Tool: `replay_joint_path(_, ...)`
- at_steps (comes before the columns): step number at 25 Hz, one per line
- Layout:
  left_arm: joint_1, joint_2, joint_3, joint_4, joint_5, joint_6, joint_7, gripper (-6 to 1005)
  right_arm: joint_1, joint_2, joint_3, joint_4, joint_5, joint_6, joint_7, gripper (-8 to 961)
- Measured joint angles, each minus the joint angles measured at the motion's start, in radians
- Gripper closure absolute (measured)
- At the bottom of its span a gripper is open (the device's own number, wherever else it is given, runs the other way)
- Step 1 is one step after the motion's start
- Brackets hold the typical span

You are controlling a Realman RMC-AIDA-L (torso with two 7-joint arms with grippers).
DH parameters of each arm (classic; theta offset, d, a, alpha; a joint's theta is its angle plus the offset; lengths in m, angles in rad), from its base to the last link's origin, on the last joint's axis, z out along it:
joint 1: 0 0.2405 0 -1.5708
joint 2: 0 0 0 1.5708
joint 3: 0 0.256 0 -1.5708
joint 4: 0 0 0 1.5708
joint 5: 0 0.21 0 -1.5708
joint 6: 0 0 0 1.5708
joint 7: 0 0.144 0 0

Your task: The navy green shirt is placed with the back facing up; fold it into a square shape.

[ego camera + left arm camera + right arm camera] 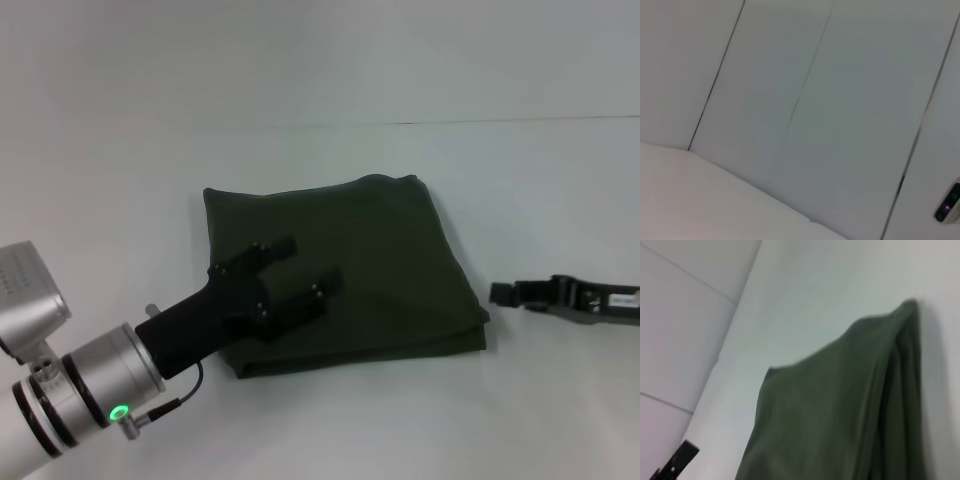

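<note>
Folding looks finished: the shirt is hovered over by the spread, empty left gripper; withdrawal is called for.

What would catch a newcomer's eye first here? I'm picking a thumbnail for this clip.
The navy green shirt, already folded into a rough square, lies mid-table as the one dark shape on the white table. The left gripper is over its near-left part with its fingers spread open, the silver arm behind it showing a green light. The right gripper sits off to the shirt's right, apart from the cloth.
</note>
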Motion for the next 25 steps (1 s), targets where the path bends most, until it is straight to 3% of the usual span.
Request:
replay_joint_path(2,-0.005,0.002,0.000,0.001,-0.015,-0.008,-0.001,96,-0.014,-0.003,0.042,-0.025,0.000,-0.008,-0.019,820)
replay_joint_path(13,-0.024,0.005,0.000,0.009,-0.086,-0.019,-0.059,97,-0.064,-0.002,0.253,-0.096,0.003,-0.195,-0.164,474)
replay_joint_path(21,-0.016,0.006,0.000,0.034,-0.113,-0.018,-0.114,94,-0.073,0.011,0.286,-0.109,0.004,-0.252,-0.229,128)
replay_joint_path(25,-0.018,0.005,0.000,0.045,-0.132,-0.013,-0.121,89,-0.078,0.024,0.300,-0.109,0.004,-0.264,-0.285,54)
